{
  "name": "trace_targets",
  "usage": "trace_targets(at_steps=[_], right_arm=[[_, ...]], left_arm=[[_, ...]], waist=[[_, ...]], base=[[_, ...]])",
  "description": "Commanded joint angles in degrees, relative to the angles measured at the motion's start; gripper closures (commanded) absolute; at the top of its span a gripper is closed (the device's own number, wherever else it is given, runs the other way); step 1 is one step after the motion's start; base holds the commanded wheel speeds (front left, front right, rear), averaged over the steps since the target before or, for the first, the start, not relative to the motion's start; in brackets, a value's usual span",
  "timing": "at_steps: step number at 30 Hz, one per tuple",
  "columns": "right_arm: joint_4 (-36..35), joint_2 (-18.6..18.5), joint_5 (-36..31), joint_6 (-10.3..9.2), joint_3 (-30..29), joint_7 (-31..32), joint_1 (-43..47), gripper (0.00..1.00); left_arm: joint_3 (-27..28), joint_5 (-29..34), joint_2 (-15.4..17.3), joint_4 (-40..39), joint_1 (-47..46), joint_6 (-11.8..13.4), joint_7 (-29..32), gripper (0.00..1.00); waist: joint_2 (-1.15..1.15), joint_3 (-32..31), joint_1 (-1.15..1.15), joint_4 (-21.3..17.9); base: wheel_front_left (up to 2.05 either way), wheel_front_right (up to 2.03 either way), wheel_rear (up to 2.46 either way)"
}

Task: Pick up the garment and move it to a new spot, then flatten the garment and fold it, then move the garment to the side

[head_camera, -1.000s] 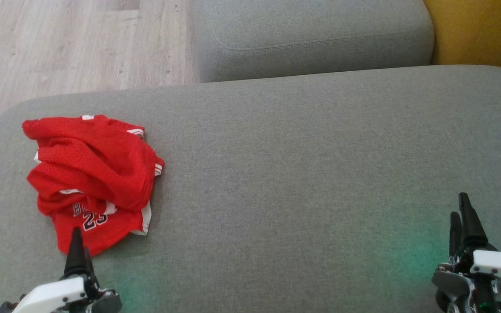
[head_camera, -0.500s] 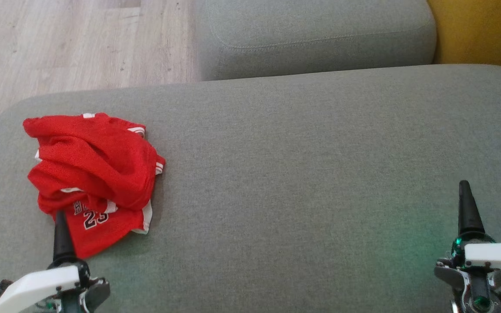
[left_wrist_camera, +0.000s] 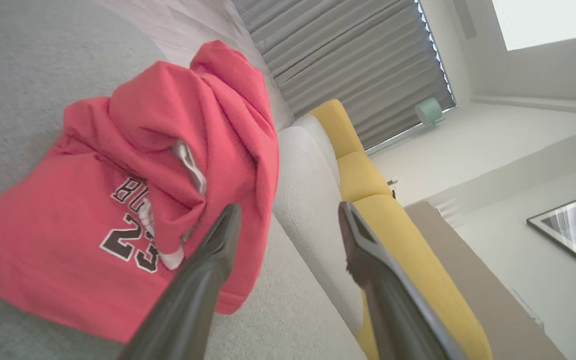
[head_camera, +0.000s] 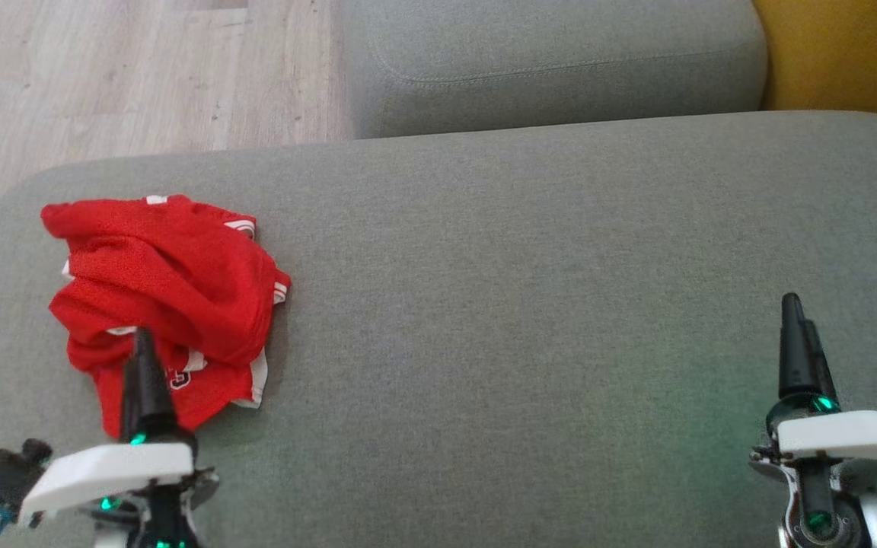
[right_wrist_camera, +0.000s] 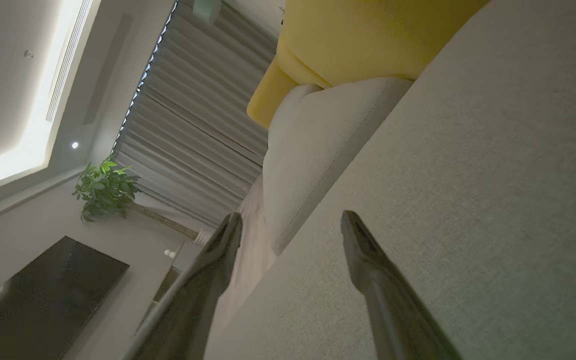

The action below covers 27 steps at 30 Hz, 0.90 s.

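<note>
– Fabric of what kind is expected, and where should it be taken?
– Light, limp mesh is judged likely. The garment (head_camera: 164, 289) would sag and slip rather than hold a shape. A raised fold on top of the heap is suggested as the hold, since a hem lying flat on the seat cushion (head_camera: 522, 304) would be hard to get under.
– How is it described?
– It is seen as a red jersey-style top with white trim, crumpled in a heap at the cushion's left end. Dark numerals, 23, are shown on its near side in the left wrist view, under partly hidden lettering.
– And the left jaws?
– They are held apart at the cushion's left front, with nothing between them. One dark finger (left_wrist_camera: 198, 280) is seen across the heap's near edge, though contact cannot be told.
– The cushion's middle?
– Bare grey cloth is seen there.
– The right jaws?
– Held apart and empty above the cushion's right front, well apart from the garment.
</note>
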Motion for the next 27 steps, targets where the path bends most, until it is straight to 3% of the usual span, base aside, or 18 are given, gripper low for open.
trace_targets(at_steps=[1,13,27], right_arm=[[-2.83,-0.34,-3.1,-0.02,0.92,-0.85,-2.62,0.0],[-3.64,-0.37,-13.93,-0.02,2.82,-2.71,-2.34,0.0],[-3.94,-0.42,-26.22,-0.03,4.76,-5.08,-2.29,0.0]], left_arm=[[-0.47,3.16,0.38,-2.84,-3.28,0.16,-0.62,0.0],[-6.36,17.96,0.89,-3.4,-4.25,-0.26,-2.5,0.0],[-13.67,30.76,3.96,-2.71,-6.12,3.59,-4.88,0.0]], waist=[[0.0,-0.01,0.0,0.06],[0.0,0.04,0.0,0.22],[0.0,-0.18,0.0,0.3]], base=[[0.0,0.0,0.0],[0.0,0.0,0.0],[0.0,0.0,0.0]])
